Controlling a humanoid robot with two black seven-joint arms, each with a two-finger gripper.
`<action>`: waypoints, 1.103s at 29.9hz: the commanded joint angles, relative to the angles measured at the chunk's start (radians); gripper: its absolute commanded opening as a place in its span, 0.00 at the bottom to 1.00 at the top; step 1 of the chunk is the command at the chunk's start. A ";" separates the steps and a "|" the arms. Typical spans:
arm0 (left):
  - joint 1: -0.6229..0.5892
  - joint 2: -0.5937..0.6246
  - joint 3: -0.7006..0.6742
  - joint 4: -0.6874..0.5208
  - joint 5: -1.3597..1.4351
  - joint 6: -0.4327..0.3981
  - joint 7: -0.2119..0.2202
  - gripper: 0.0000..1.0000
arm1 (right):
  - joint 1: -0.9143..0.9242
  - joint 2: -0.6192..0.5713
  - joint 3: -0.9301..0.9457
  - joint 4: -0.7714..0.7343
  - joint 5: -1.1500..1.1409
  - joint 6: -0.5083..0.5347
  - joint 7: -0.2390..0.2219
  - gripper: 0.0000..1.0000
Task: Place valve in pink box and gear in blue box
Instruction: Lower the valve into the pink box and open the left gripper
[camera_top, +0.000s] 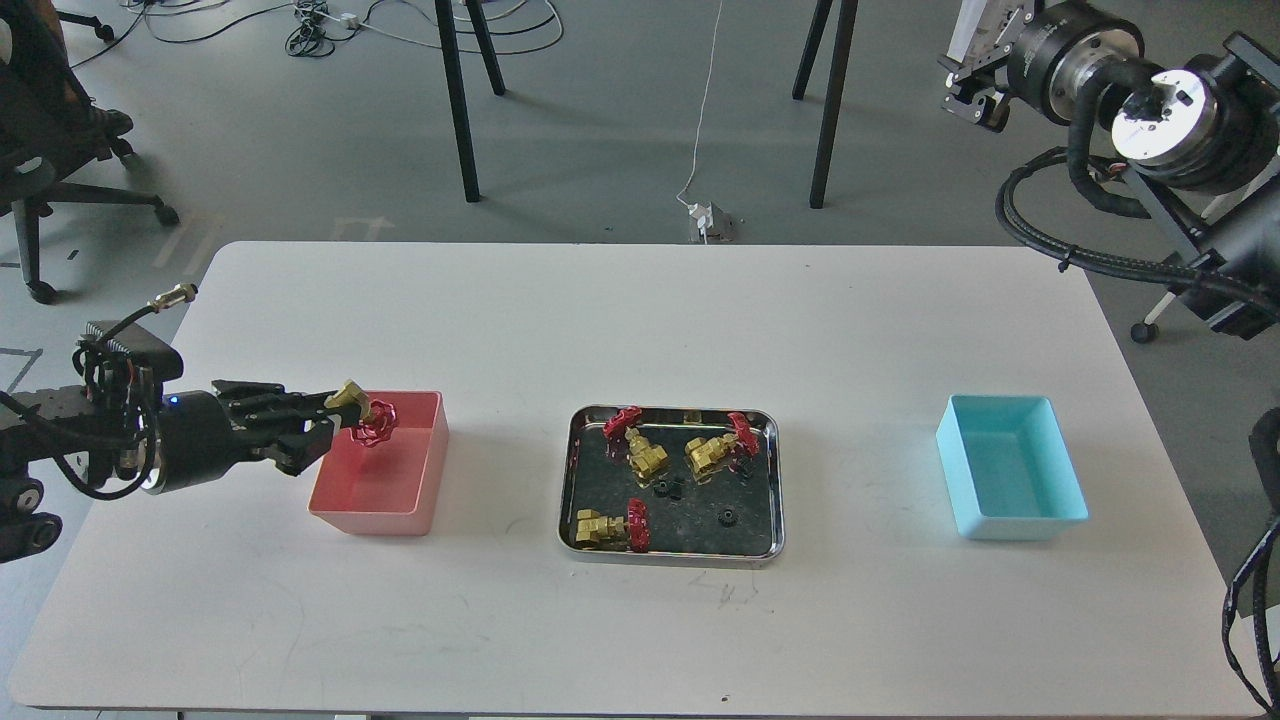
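Note:
My left gripper (335, 412) is shut on a brass valve (364, 415) with a red handwheel and holds it over the left side of the pink box (415, 505). Three more valves (645, 455) lie in the steel tray (772, 480), with a few tiny black gears (728, 518) between them. The blue box (1010, 470) stands at the right, holding nothing. My right gripper (975, 85) is high at the top right, off the table, seen small and dark.
The white table (640, 330) holds the two boxes and the tray in a row. Chair legs and cables are on the floor behind. My right arm's cables hang at the right edge.

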 joint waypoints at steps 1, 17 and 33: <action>0.025 -0.021 -0.002 0.030 0.000 0.000 0.000 0.11 | -0.019 -0.007 0.005 0.001 0.000 0.003 -0.001 1.00; 0.045 -0.107 0.011 0.049 0.005 -0.002 0.000 0.11 | -0.048 -0.024 0.006 0.005 0.001 0.003 -0.001 1.00; 0.058 -0.118 0.014 0.084 0.006 -0.002 0.000 0.16 | -0.067 -0.024 0.009 0.010 0.003 0.003 0.000 1.00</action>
